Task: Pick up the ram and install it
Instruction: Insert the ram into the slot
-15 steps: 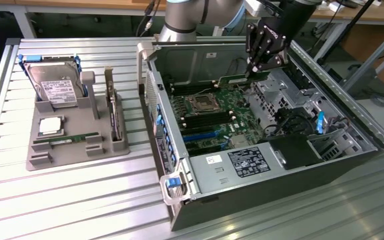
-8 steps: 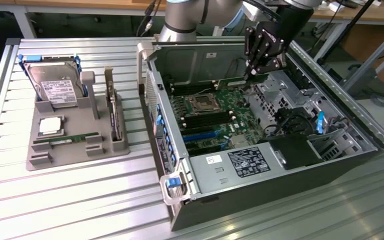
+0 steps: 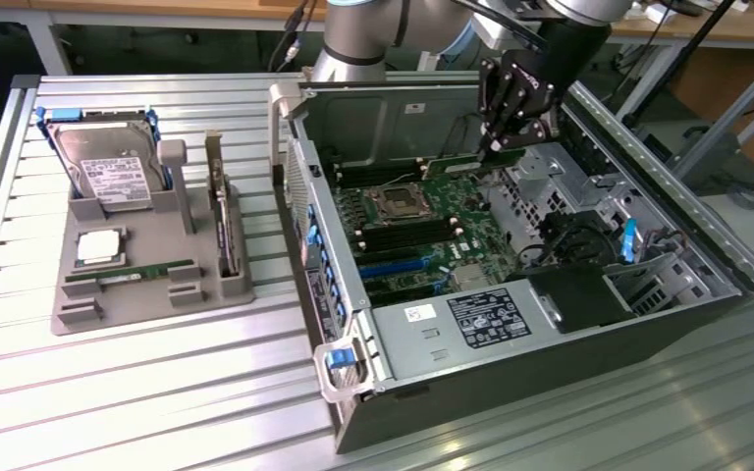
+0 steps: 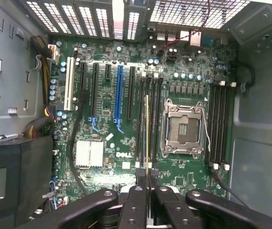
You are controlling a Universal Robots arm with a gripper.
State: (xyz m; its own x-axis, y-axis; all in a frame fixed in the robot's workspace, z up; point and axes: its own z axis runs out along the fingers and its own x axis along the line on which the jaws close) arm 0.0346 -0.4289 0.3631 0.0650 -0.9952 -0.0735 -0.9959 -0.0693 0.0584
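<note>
So the ram (image 3: 471, 164) (image 4: 147, 133) is gripped by the pincer (image 3: 506, 147) (image 4: 148, 188), which is closed down narrow on the stick's upper edge. In the wrist view the stick is seen edge-on, as a thin line. It's lined up lengthwise with the black memory slots (image 4: 150, 114) found between the CPU socket (image 4: 183, 129) and the blue expansion slot (image 4: 120, 95). Whether a slot is actually touched can't be told. In the exterior view the stick looks to be held a bit above the motherboard (image 3: 416, 245), toward the far end of the open computer case (image 3: 548, 392).

The case is laid on its side on the slatted metal table (image 3: 154, 392). Off to the exterior view's left, well apart from the case, a grey holder (image 3: 115, 314) is parked on the table. A silver hard drive (image 3: 109, 172) is propped at its back. An expansion card (image 3: 224, 221) is stood on edge along the side nearest the case, and another green stick (image 3: 129, 275) is laid flat in a groove near the front.
</note>
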